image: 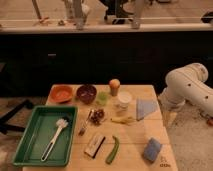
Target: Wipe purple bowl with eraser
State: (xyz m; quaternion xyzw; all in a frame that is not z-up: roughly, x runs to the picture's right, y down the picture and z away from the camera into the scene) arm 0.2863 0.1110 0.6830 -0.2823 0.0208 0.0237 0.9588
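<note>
You have two bowls on the table point(132, 152), one orange bowl point(62, 93) and one purple bowl point(86, 93), plus one green tray point(37, 131) holding one brush point(56, 136). Count one eraser point(95, 145), one blue sponge point(152, 149), one pale blue cloth point(146, 108), one white cup point(123, 98) and one long green pod point(113, 149). One arm point(187, 87) carries one gripper point(170, 116), just beside the table's right edge.
</note>
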